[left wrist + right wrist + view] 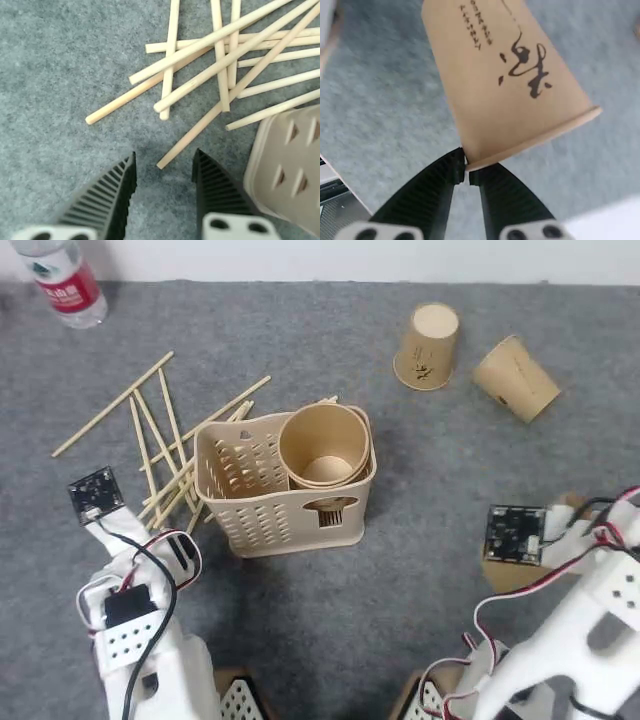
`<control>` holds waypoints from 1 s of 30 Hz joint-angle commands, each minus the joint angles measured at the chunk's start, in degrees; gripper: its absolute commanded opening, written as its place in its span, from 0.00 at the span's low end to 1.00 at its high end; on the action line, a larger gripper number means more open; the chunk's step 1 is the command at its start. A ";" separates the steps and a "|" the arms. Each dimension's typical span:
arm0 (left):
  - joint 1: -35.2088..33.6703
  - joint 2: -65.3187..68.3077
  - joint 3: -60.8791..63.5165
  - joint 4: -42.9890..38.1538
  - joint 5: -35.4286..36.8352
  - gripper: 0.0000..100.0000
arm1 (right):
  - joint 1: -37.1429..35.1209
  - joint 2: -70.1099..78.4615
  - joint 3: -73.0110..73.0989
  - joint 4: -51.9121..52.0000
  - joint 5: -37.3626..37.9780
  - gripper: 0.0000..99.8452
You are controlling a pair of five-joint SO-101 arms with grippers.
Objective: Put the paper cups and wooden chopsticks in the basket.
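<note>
Several wooden chopsticks [160, 440] lie crossed on the grey carpet just left of the beige basket [280, 520]. Stacked paper cups [325, 445] stand in the basket's right half. Two more paper cups [430, 345] [515, 378] rest on the carpet at the back right. My left gripper [165, 156] hovers open over the near ends of the chopsticks [215, 70], with the basket's corner [290, 165] beside it. My right gripper [466, 167] is shut on the rim of a paper cup [510, 75] [505, 578], which sits partly hidden under the arm at the front right.
A plastic bottle [65, 280] with a red label stands at the back left corner. Open carpet stretches in front of the basket between the two arms. A pale wall edge runs along the back.
</note>
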 commanded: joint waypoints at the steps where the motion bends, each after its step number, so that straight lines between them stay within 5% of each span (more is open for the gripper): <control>1: 0.35 -0.62 -0.40 -1.23 0.09 0.17 | -4.79 -1.45 2.02 1.63 -1.76 0.01; 6: 0.35 -0.62 -0.40 -1.23 0.09 0.17 | -11.21 -1.45 5.63 -2.07 -10.46 0.04; 12: 0.35 -0.62 -0.40 -1.23 0.09 0.17 | -15.16 -1.45 9.76 -4.70 -19.25 0.24; 20: 0.35 -0.62 -0.40 -1.23 0.09 0.17 | -24.22 -1.54 10.64 0.22 -22.07 0.20; 30: 0.35 -0.62 -0.40 -1.23 0.09 0.17 | -21.76 -0.92 10.81 -24.75 -59.43 0.20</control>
